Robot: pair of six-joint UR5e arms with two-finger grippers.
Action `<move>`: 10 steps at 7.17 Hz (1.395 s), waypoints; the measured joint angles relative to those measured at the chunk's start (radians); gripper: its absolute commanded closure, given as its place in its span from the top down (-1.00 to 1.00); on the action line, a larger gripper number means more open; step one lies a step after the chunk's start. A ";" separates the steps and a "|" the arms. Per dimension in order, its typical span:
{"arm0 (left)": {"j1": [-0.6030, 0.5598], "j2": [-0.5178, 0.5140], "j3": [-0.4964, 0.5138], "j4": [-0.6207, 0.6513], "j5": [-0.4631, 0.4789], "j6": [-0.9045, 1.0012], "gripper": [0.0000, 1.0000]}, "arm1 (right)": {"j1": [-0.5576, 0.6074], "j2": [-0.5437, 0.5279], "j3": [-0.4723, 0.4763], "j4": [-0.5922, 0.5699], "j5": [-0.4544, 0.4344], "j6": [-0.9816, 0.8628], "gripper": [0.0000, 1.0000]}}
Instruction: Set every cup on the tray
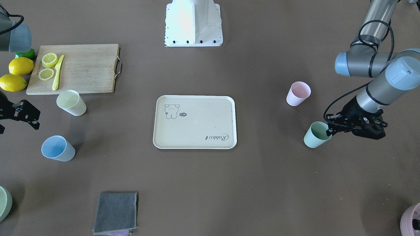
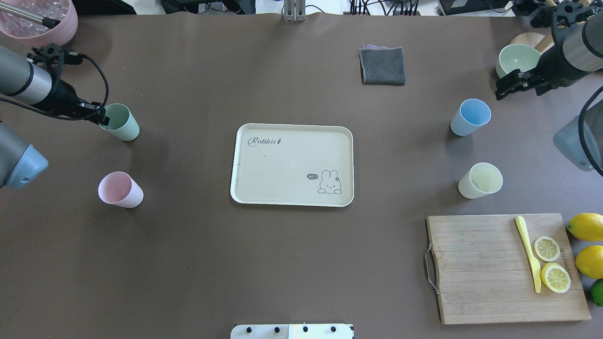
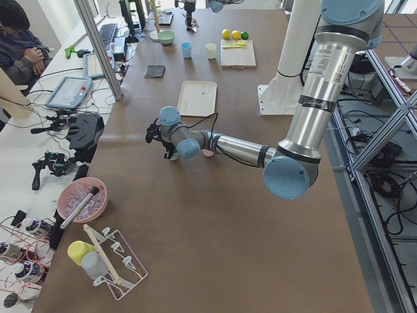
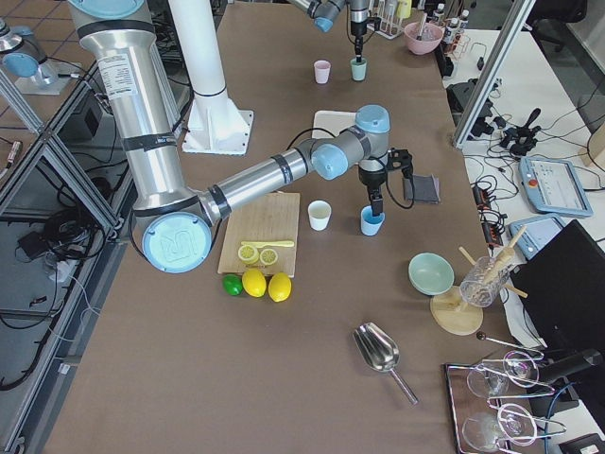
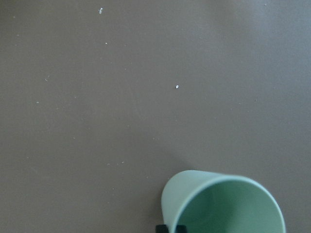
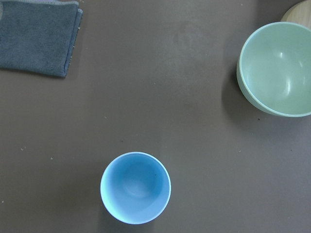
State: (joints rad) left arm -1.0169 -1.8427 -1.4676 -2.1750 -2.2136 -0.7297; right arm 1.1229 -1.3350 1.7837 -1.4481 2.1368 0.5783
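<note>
The left gripper (image 2: 100, 117) is held low beyond one short end of the flat cream-beige rectangular tray (image 2: 282, 165); the right gripper (image 2: 505, 87), fingers spread, beyond the other.

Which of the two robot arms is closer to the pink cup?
Left. The left gripper is at the mint green cup, next to the pink cup; the right gripper is across the tray, by the blue cup.

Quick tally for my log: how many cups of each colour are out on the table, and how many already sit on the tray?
Pale yellow cup: 1
Light blue cup: 1
Pale pink cup: 1
Mint green cup: 1
Total: 4 cups, 0 of them on the tray.
</note>
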 measured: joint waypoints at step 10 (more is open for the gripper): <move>0.311 -0.423 -0.049 0.374 0.208 -0.433 -1.00 | -0.002 -0.009 -0.021 0.000 0.006 -0.011 1.00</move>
State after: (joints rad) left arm -0.7062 -2.2653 -1.5162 -1.8010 -2.0056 -1.1624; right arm 1.1213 -1.3443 1.7625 -1.4481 2.1426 0.5669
